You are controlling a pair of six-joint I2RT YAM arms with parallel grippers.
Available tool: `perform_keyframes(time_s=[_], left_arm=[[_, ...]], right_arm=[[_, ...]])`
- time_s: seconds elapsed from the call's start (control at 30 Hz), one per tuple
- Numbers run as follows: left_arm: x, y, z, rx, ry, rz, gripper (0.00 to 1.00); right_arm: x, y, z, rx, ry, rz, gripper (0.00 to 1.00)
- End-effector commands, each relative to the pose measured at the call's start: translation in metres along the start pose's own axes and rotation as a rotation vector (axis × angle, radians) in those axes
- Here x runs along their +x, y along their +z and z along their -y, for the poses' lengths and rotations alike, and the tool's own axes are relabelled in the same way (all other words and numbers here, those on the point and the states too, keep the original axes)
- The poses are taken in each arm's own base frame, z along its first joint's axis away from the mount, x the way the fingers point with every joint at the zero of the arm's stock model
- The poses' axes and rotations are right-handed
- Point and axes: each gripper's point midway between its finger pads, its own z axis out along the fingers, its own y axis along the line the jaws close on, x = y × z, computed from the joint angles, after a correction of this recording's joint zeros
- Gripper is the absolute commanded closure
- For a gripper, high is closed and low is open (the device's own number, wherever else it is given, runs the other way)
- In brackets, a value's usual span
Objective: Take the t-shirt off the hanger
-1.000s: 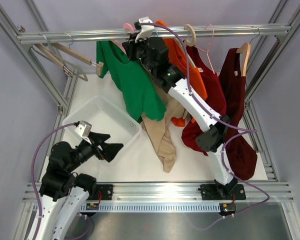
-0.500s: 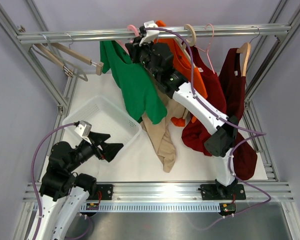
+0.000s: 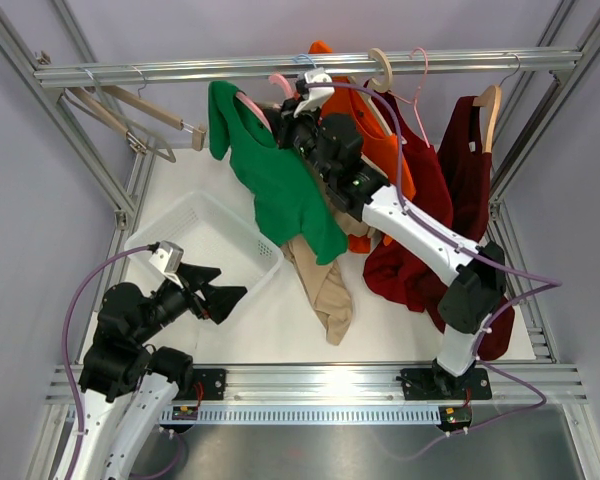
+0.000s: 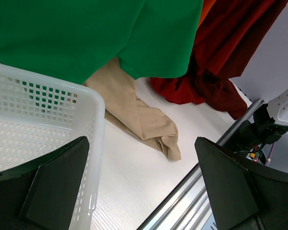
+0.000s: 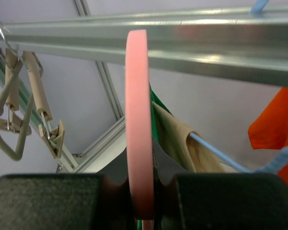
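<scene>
A green t-shirt [image 3: 280,185] hangs on a pink hanger [image 3: 279,83] just in front of the metal rail [image 3: 160,72]. My right gripper [image 3: 298,102] is shut on the pink hanger's hook [image 5: 137,120], seen between the jaws of my right gripper [image 5: 143,188] in the right wrist view, with the rail [image 5: 216,45] behind it. Only a sliver of the green shirt [image 5: 154,112] shows there. My left gripper [image 3: 216,296] is open and empty, low by the basket. In its wrist view the gripper [image 4: 144,187] faces the green shirt's hem [image 4: 86,33].
A white basket [image 3: 195,225] stands at the left [image 4: 38,129]. A beige shirt [image 3: 325,290] on a blue hanger [image 5: 221,154] trails onto the table. Orange [image 3: 375,140] and two dark red shirts [image 3: 470,180] hang to the right. Wooden clip hangers [image 3: 120,115] hang left.
My right gripper has moved right and toward the near side with the pink hanger. The hook has come from the rail to just in front of it, and the green shirt swung right.
</scene>
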Motion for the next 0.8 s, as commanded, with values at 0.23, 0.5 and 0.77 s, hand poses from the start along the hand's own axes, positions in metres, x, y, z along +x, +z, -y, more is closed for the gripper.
perform_keyframes(time_s=[0.23,0.5,0.77], left_arm=[[-0.02,0.019,0.034,0.197,-0.141,0.003,0.01],[-0.019,0.057,0.087,0.268,-0.136,-0.04,0.02],[-0.015,0.091,0.146,0.179,0.013,-0.039,0.01]], right_arm=[[-0.075,-0.095,-0.023,0.104,0.067,0.193,1.0],[-0.079,-0.131,-0.011,0.298,0.077,0.168,1.0],[-0.09,-0.141,-0.002,0.332,0.05,0.135,1.0]])
